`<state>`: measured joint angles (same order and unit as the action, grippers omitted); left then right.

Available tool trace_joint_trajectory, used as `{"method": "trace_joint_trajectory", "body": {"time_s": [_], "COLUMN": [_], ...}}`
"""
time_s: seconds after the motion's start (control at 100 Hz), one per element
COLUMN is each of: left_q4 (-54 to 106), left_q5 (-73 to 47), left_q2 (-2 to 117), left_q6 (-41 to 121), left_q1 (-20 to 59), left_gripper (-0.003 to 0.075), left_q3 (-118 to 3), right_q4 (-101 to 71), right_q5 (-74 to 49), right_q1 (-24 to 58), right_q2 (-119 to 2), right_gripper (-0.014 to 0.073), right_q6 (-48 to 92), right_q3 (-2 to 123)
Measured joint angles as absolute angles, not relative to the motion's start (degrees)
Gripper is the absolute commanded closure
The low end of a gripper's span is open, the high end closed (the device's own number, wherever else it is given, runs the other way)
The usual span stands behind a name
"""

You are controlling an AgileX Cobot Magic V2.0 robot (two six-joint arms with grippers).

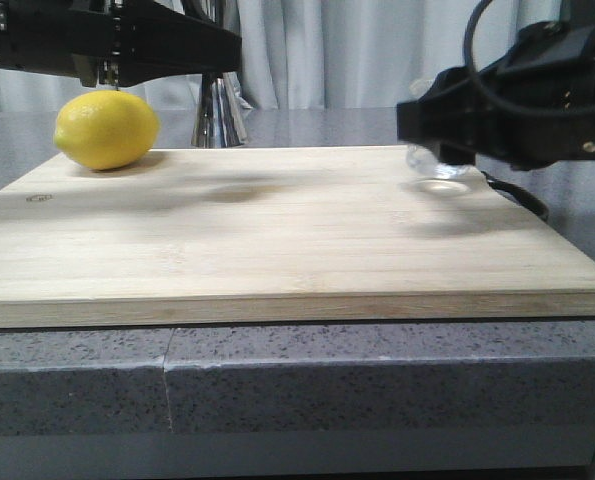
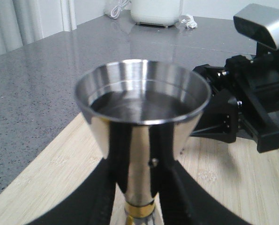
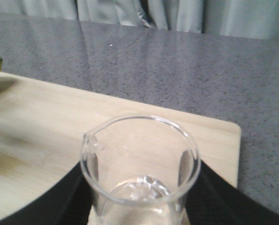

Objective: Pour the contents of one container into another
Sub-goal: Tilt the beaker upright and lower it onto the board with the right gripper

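On the far left, the left end effector (image 2: pixel 139 187) is clamped on the jigger (image 2: pixel 141 117); over right, the right end effector (image 3: pixel 139 197) grips the beaker (image 3: pixel 140 164) just above the cutting board (image 1: pixel 277 240).

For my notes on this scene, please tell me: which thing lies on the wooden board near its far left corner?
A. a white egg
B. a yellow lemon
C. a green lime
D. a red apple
B: the front view shows a yellow lemon resting on the wooden board at its far left, under the left arm.
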<state>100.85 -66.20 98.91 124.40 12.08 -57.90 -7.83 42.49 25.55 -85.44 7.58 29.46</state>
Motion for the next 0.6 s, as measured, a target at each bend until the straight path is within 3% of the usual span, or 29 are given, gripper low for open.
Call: {"method": "trace_joint_trajectory", "body": {"time_s": [0.46, 0.6], "left_q4": [100.85, 100.85], "left_q5": [-66.20, -66.20], "left_q2": [98.91, 98.91], "left_q6": [124.40, 124.40], "left_q1": [12.08, 12.08], "left_gripper": [0.0532, 0.0532], "left_q3": [-57.90, -57.90], "right_q4": [-5.85, -5.85], "right_q5": [46.86, 46.99], "right_q1": [25.65, 25.65], "right_q2": [-89.49, -89.52], "right_gripper": [0.0265, 0.0208], "right_q6": [7.58, 7.58], "right_q3": [29.46, 29.46]}}
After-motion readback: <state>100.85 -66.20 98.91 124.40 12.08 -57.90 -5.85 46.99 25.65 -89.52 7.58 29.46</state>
